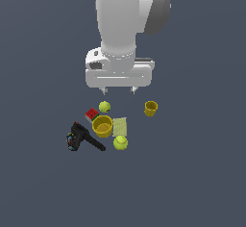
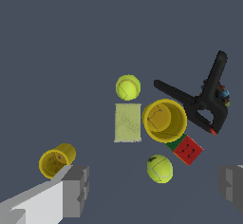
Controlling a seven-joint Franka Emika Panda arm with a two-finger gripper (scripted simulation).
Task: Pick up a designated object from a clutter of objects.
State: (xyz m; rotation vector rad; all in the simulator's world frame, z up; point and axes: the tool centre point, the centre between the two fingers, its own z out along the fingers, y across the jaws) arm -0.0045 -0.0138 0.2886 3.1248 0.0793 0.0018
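Observation:
Two yellow-green tennis balls lie in the clutter; they look alike and I cannot tell which is the designated one. One ball [image 1: 104,107] [image 2: 160,168] lies beside the red cube [image 1: 91,114] [image 2: 188,149]. The other ball [image 1: 120,142] [image 2: 128,87] lies by the pale green flat pad [image 1: 119,125] [image 2: 127,122]. My gripper [image 1: 118,91] [image 2: 154,190] hangs open and empty above the floor, closest to the ball by the cube, touching nothing. Its grey fingers [image 2: 76,190] frame the wrist view.
A large yellow cup [image 1: 102,126] [image 2: 164,120] stands upright between the cube and the pad. A smaller yellow cup [image 1: 151,108] [image 2: 57,160] sits apart at the exterior view's right. A black spring clamp [image 1: 80,137] [image 2: 206,99] lies at the exterior view's left.

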